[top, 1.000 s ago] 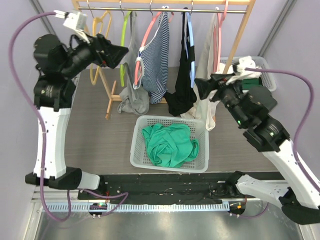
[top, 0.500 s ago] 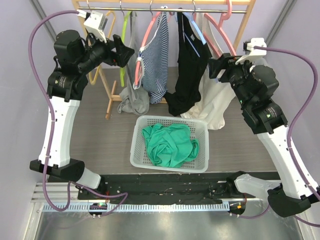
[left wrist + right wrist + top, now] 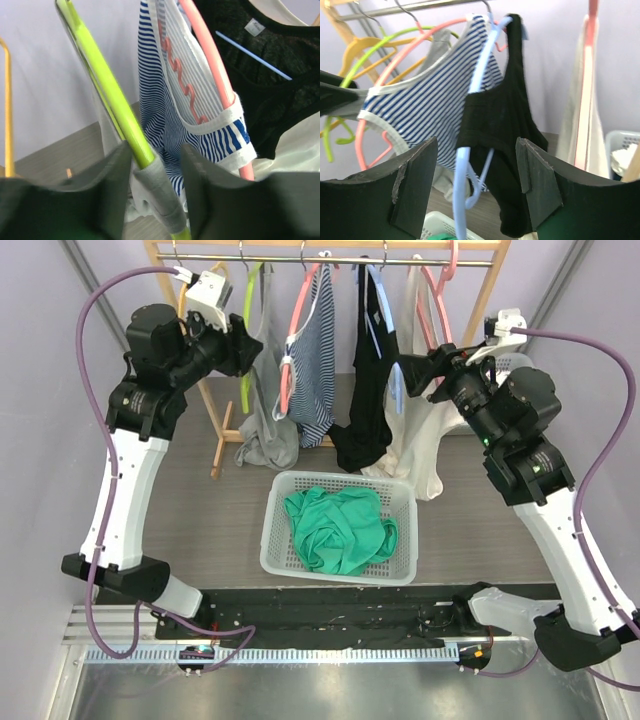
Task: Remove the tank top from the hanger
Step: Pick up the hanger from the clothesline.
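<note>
A grey tank top hangs from a lime-green hanger on the rail. My left gripper straddles that hanger up high. In the left wrist view the green hanger and the grey strap wrapped round it lie between the jaws of the left gripper; a gap shows on the right side. My right gripper stands open beside the black tank top. From the right wrist, a pale blue hanger and the black top hang ahead of the right gripper, untouched.
A striped tank top on a pink hanger hangs between the grey and black ones. A white garment hangs at the right end. A white basket holding a green cloth sits below. Another white bin stands far right.
My left gripper has swung right onto the green hanger and its jaws have narrowed round it. The right gripper has moved back toward the rail, and the swinging black top has settled.
</note>
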Available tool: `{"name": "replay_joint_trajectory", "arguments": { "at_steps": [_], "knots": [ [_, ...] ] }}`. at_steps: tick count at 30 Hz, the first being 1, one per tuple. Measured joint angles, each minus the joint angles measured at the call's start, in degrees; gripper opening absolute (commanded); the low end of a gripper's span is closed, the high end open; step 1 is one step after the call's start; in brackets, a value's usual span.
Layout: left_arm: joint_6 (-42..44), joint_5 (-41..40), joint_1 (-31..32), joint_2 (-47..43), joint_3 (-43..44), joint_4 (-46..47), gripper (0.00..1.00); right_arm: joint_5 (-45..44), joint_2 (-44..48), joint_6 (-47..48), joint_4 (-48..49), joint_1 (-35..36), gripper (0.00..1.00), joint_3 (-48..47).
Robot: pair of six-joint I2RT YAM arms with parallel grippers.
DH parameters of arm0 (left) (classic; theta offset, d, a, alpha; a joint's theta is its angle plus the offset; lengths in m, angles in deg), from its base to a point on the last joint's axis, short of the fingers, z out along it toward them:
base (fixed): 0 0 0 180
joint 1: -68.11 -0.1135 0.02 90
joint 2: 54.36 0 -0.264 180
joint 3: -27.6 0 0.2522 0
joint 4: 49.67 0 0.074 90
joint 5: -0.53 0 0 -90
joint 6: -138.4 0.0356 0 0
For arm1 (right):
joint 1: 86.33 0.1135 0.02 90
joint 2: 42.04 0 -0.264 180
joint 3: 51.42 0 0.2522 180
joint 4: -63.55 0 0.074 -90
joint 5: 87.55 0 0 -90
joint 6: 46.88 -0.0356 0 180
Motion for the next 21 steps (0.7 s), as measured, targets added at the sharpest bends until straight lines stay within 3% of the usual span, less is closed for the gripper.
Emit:
{"name": "replay_joint_trajectory", "arguments": {
  "at_steps": [11,21],
  "knots": [
    [0.42,-2.80,0.22,0.81,-1.01,0.00,0.02,6.29,1.51,-4.31,4.72,0.00,0.71,-0.81],
    [3.23,-5.18,0.37,2.05,4.92,-1.70,0.00,9.53,2.14,-7.30,8.83,0.00,0.70,0.31]
  ]
}}
